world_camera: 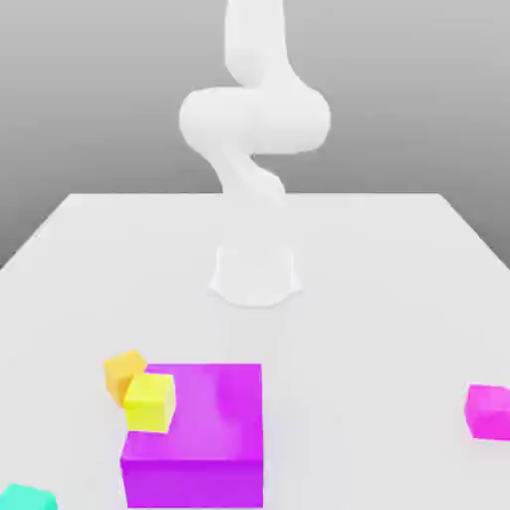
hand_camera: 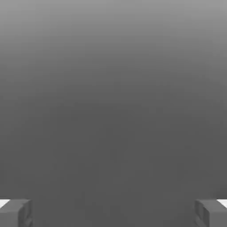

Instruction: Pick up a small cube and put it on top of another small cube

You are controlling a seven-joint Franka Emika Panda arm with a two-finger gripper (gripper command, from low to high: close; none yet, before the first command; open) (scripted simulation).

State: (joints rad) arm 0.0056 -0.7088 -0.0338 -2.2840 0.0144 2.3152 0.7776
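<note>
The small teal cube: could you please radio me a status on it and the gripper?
Gripper open, jaws wide apart, empty. Teal cube on the table, ungrasped. Nothing against it.

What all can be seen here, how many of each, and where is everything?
Large block: one, purple, on the table toward the exterior view's left
Yellow cube: one, at the purple block's left edge in the exterior view
Orange cube: one, just behind and left of the yellow cube in the exterior view
Teal cube: one, at the exterior view's bottom left corner, partly cut off
Magenta cube: one, at the exterior view's right edge
Table: one, pale white, under it all
Robot arm: one, white, rising from the table's far part
Gripper: one, grey, two fingers wide apart with nothing between them, in the hand view
</note>
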